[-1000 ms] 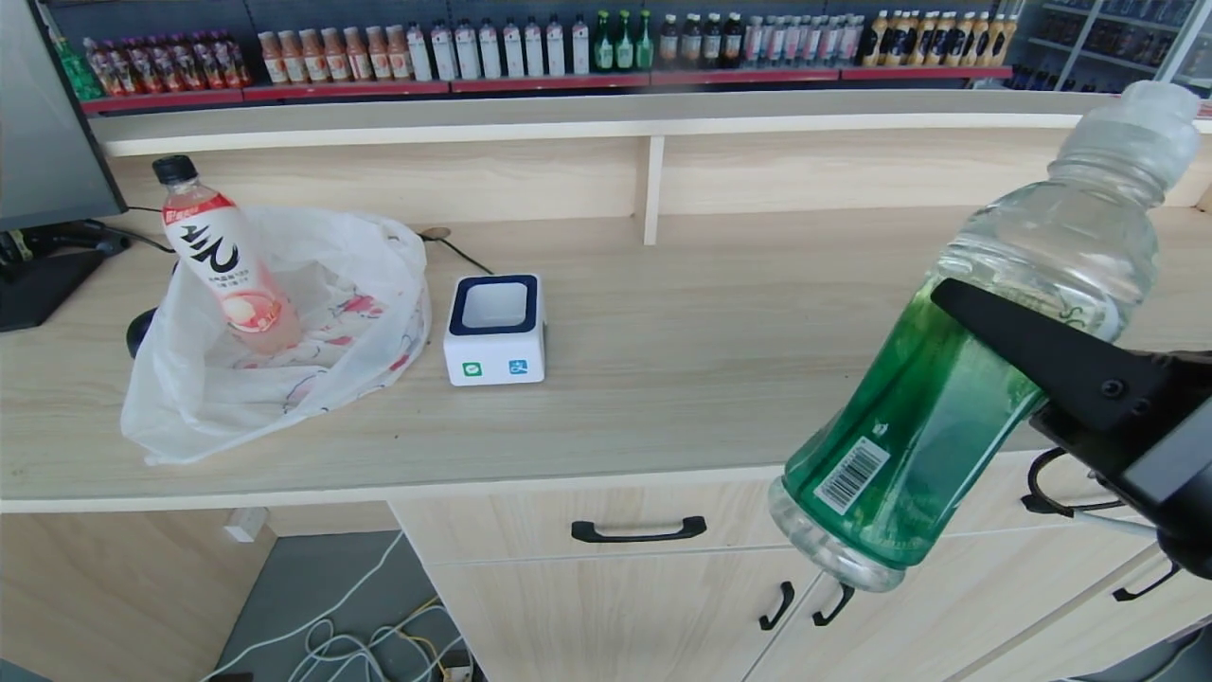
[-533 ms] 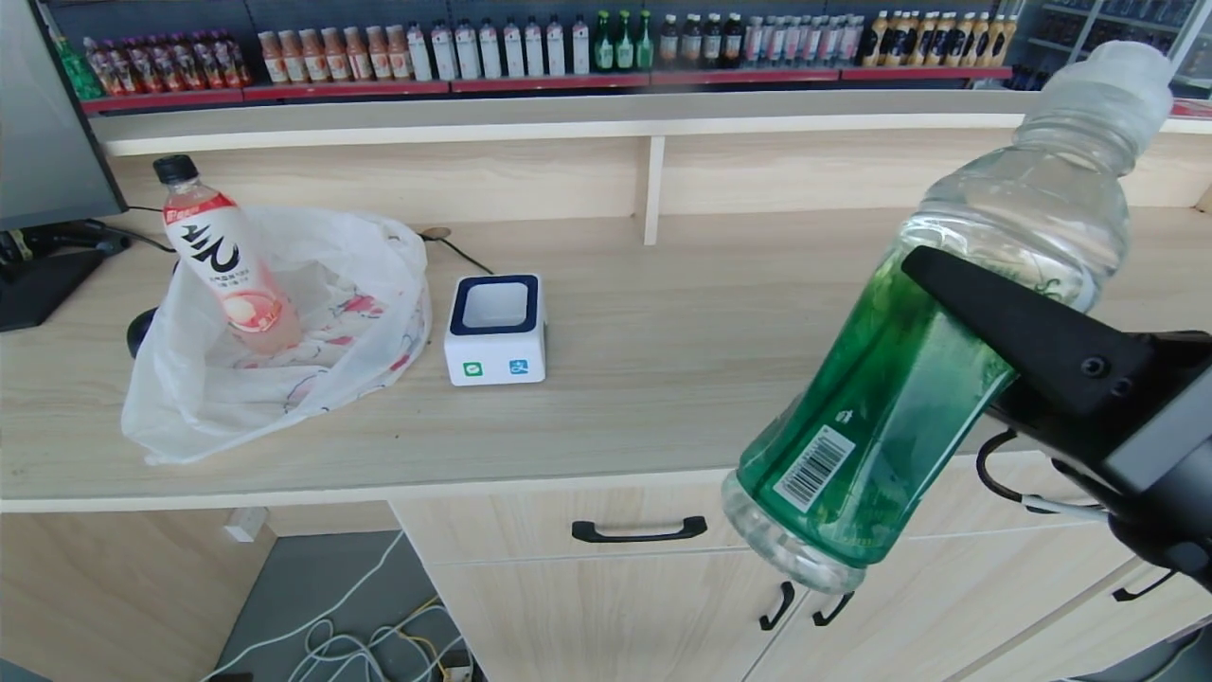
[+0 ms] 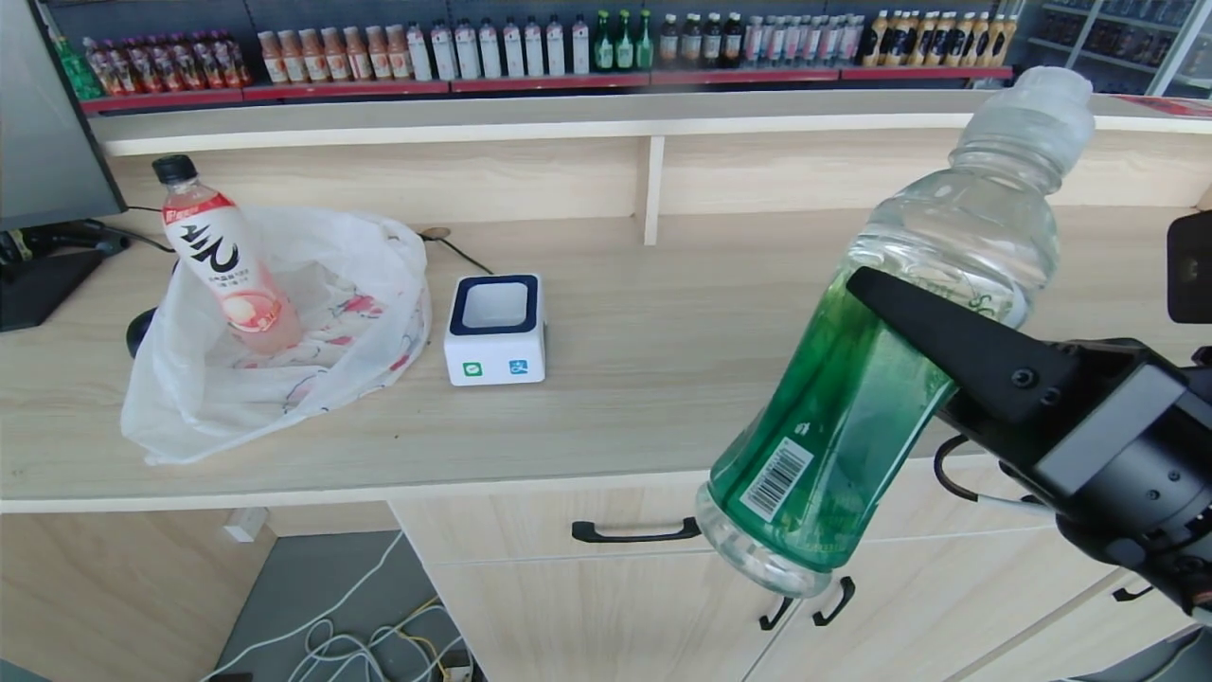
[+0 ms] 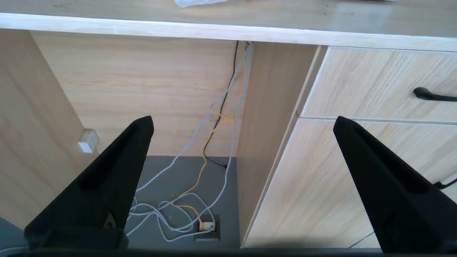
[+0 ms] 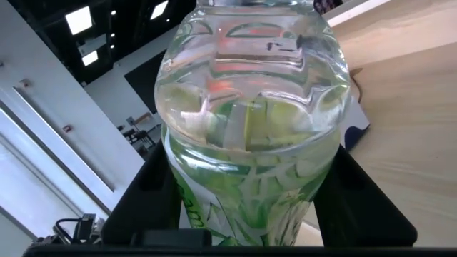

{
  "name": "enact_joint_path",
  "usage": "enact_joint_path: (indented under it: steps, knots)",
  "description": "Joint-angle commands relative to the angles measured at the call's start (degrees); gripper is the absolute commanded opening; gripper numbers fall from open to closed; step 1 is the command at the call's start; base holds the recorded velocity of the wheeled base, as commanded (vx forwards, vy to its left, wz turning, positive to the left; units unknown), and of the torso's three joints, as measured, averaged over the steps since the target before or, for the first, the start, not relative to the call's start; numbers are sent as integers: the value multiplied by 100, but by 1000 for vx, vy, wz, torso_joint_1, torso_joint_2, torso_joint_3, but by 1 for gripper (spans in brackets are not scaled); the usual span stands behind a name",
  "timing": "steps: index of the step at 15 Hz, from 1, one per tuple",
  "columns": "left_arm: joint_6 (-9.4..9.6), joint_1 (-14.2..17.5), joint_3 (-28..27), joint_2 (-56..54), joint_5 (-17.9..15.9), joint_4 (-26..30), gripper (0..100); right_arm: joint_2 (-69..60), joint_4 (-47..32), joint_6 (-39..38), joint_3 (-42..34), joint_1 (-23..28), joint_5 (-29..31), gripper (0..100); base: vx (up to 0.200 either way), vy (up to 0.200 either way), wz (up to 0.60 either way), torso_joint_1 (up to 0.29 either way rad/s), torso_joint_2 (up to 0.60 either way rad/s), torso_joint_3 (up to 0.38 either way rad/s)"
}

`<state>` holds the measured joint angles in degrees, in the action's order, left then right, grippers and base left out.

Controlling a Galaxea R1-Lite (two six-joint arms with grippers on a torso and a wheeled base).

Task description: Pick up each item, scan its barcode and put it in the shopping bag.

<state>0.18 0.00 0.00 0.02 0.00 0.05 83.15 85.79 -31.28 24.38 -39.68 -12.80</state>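
Right jaws are closed on the green bottle [image 3: 881, 379], one black finger [image 3: 947, 350] pressed across its mid-body.

Head view: the green bottle is held in the air at a tilt, cap up and away, base low and crossing the line of the table's front edge towards the right end. Its barcode label [image 3: 776, 478] faces the camera near the base. The scanner [image 3: 495, 329], a white box with a dark-rimmed window, sits mid-table, well apart from the held bottle. The shopping bag [image 3: 312, 379] lies just beside the scanner on the left-end side, mouth open, its lower fold near the front edge. A pink bottle [image 3: 227, 260] with a black cap leans inside it. The table [image 3: 663, 379] is bare wood from the scanner across to the right end. A raised wooden ledge [image 3: 568, 118] bounds the back edge. A monitor [image 3: 47, 114] stands at the back left corner.

Left wrist view: left jaws are spread wide with nothing between the fingers [image 4: 107, 193]. They sit below the front edge, facing the cabinet front. Loose cables [image 4: 200, 185] hang in the open bay, and a drawer handle [image 4: 435, 94] is to one side.

Right wrist view: the green bottle [image 5: 250, 143] sits between both black fingers [image 5: 153, 185], its clear upper body towards the lens. The room lies beyond on the left, the table with a corner of the scanner on the right.
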Motion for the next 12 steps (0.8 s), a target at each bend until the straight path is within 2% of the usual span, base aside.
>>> enact_joint_path:
  steps: [1,12]
  knots:
    - [-1,0,0,-2,0,4,100,26,0,-1,23,-5,-21,0,0,0,0,0,0,0]
    - [-1,0,0,6,0,4,100,-45,8,-1,-83,-365,-38,0,0,0,0,0,0,0]
